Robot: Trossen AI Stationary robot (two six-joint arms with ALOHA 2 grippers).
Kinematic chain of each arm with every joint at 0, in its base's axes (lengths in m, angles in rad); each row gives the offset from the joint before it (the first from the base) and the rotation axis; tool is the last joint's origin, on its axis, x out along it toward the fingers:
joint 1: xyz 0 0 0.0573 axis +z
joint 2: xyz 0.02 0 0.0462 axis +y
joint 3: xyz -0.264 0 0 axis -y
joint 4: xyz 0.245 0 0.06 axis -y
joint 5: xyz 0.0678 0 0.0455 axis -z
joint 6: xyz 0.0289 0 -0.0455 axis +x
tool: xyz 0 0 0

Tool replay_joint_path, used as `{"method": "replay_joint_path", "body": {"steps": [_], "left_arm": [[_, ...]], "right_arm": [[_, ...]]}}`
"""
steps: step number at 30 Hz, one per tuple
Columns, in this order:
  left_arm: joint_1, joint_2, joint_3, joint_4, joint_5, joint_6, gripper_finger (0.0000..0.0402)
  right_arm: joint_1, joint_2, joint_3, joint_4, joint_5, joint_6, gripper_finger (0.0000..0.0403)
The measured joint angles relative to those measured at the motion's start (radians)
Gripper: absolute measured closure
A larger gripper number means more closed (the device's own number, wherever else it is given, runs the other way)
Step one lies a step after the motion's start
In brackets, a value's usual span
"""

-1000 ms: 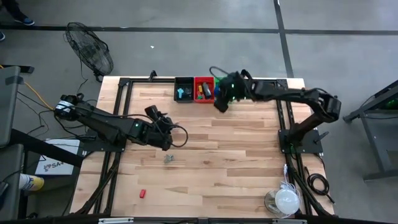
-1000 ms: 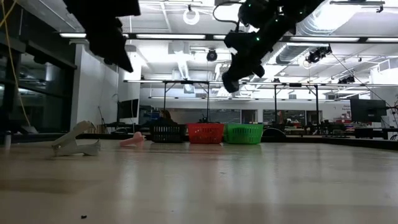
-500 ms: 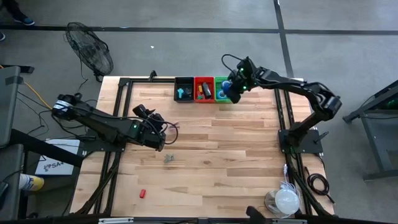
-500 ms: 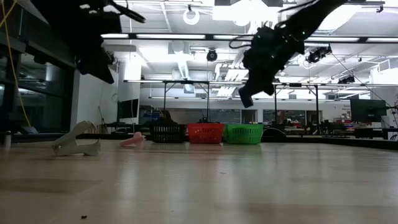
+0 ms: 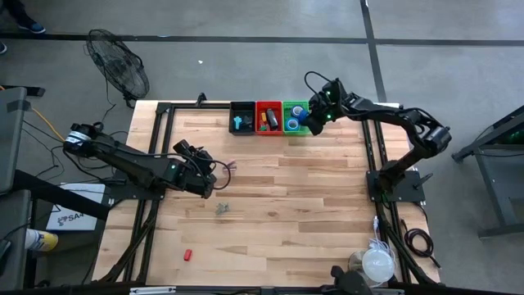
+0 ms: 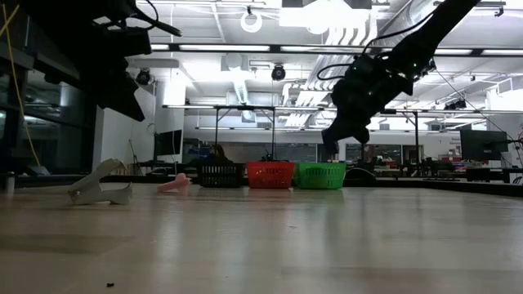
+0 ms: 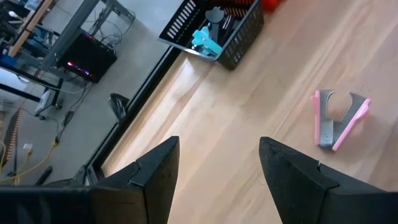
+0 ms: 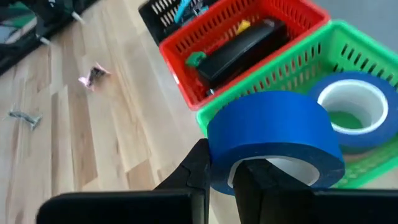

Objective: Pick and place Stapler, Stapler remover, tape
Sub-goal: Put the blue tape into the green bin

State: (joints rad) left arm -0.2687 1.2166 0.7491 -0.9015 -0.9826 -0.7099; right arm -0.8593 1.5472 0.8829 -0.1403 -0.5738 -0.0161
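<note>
Wide bare tabletop [image 5: 295,205] near; left claw [image 7: 214,165] hangs above it, fingers apart, pink stapler remover [image 7: 339,119] lying just ahead. Far edge: right claw [image 8: 221,171] clamped on blue tape roll [image 8: 273,140], over green basket [image 8: 367,56] rim, two other blue rolls [image 8: 351,109] inside.

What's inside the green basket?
Two rolls of blue tape already lie in the green basket. The right gripper holds a third blue roll above the rim, which covers part of the basket, so anything beneath it can't be seen.
</note>
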Motion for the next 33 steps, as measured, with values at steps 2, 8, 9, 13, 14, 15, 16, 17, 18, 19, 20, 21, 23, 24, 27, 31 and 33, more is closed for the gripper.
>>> {"method": "replay_joint_path", "body": {"steps": [2, 8, 9, 13, 14, 15, 16, 17, 18, 19, 20, 21, 23, 24, 27, 31, 33], "left_arm": [[0.0, -0.001, -0.001, 0.011, 0.0, 0.005, 0.0186], [0.0, -0.001, 0.0, 0.015, -0.002, 0.006, 0.0186], [0.0, -0.001, 0.0, 0.016, -0.002, 0.006, 0.0186], [0.0, -0.001, 0.0, 0.016, 0.001, 0.006, 0.0186], [0.0, -0.001, 0.0, 0.016, 0.001, 0.006, 0.0186], [0.0, -0.001, 0.0, 0.016, 0.001, 0.006, 0.0186], [0.0, -0.001, 0.0, 0.016, 0.001, 0.006, 0.0186], [0.0, -0.001, 0.0, 0.016, 0.001, 0.006, 0.0186], [0.0, -0.001, 0.0, 0.016, 0.001, 0.006, 0.0186], [0.0, -0.001, 0.0, 0.016, 0.002, 0.006, 0.0186], [0.0, -0.001, 0.0, 0.016, 0.003, 0.006, 0.0186], [0.0, -0.001, 0.0, 0.015, 0.004, 0.006, 0.0186], [0.0, -0.001, 0.0, 0.013, 0.004, 0.006, 0.0186], [0.0, -0.001, 0.0, 0.013, 0.005, 0.008, 0.0186], [0.0, 0.0, 0.0, 0.018, 0.008, 0.018, 0.0186], [0.0, 0.0, 0.0, 0.024, 0.012, 0.025, 0.0186], [0.0, 0.0, 0.0, 0.026, 0.022, 0.025, 0.0186]], "right_arm": [[0.0, 0.005, -0.017, 0.038, 0.008, 0.006, 0.0372], [0.003, 0.005, -0.063, 0.123, 0.051, 0.02, 0.0372], [0.004, 0.005, -0.071, 0.138, 0.06, 0.02, 0.0372], [0.011, 0.005, -0.112, 0.188, 0.121, 0.038, 0.0372], [0.014, 0.005, -0.128, 0.212, 0.126, 0.037, 0.0372], [0.017, 0.005, -0.144, 0.239, 0.131, 0.037, 0.0372], [0.02, 0.005, -0.156, 0.268, 0.137, 0.038, 0.0372], [0.022, 0.005, -0.169, 0.292, 0.142, 0.037, 0.0372], [0.026, 0.005, -0.18, 0.315, 0.152, 0.037, 0.0372], [0.03, 0.005, -0.192, 0.338, 0.164, 0.036, 0.0372], [0.034, 0.005, -0.202, 0.363, 0.175, 0.036, 0.0372], [0.037, 0.005, -0.211, 0.386, 0.179, 0.035, 0.0372], [0.045, 0.005, -0.222, 0.415, 0.179, 0.032, 0.0372], [0.049, 0.005, -0.225, 0.426, 0.18, 0.021, 0.0372], [0.057, 0.005, -0.226, 0.414, 0.185, -0.018, 0.037], [0.057, 0.005, -0.226, 0.41, 0.189, -0.047, 0.0366], [0.057, 0.005, -0.226, 0.41, 0.19, -0.063, 0.0366]]}}
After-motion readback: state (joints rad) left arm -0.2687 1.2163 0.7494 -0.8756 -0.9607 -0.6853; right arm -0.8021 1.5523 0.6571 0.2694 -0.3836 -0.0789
